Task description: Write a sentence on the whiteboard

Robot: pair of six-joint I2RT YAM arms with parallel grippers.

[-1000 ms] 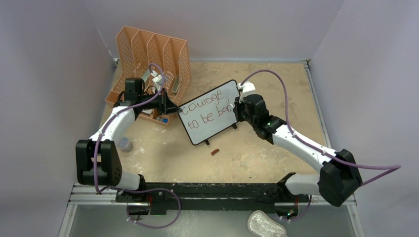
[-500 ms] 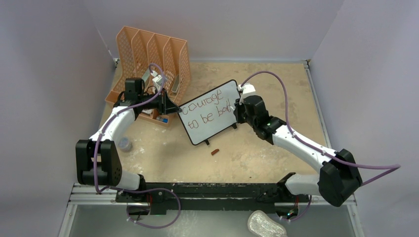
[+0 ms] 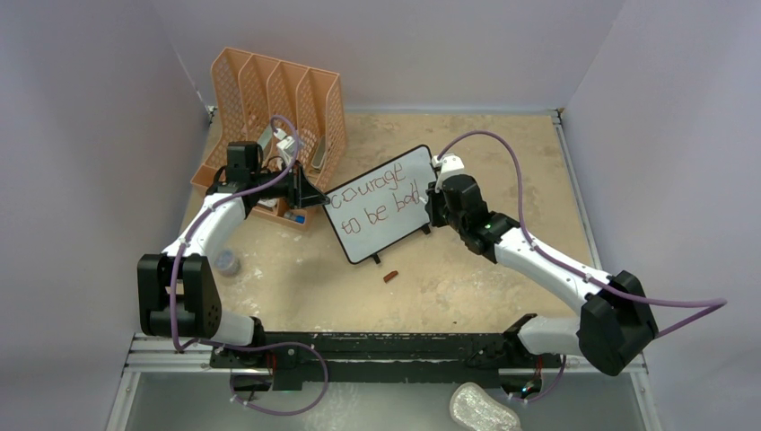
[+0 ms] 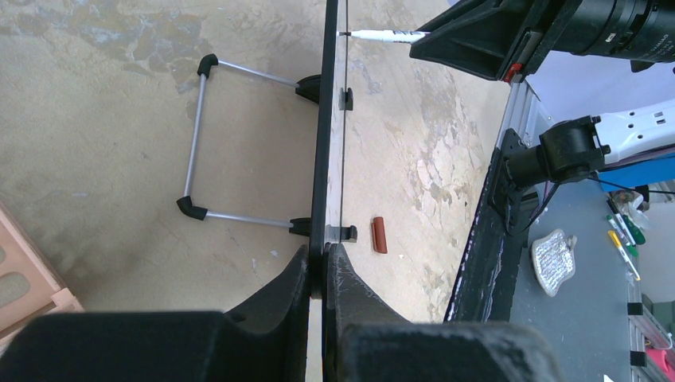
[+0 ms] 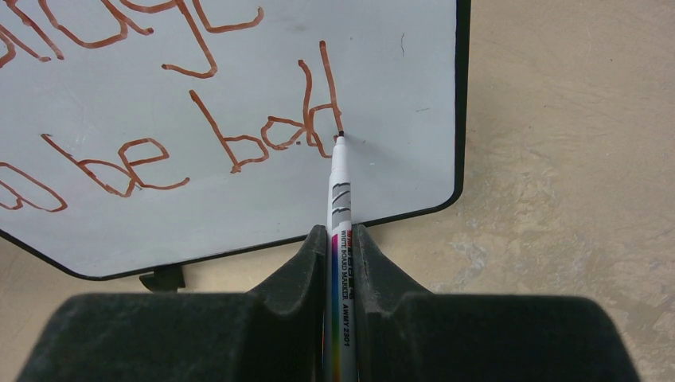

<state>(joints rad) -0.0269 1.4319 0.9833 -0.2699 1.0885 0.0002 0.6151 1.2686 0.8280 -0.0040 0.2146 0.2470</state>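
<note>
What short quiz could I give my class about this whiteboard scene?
1. True or false: the left gripper is shut on the edge of the whiteboard.
2. What does the right gripper hold? A) marker B) spoon C) sponge
3. Fill in: the last word of the sentence is ___.
Key: 1 true; 2 A; 3 bold.

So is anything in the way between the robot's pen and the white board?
No, nothing visible. The marker in the right gripper has its tip right at the whiteboard, beside the last letter of the sentence. The left gripper pinches the board's edge, off to the side.
</note>
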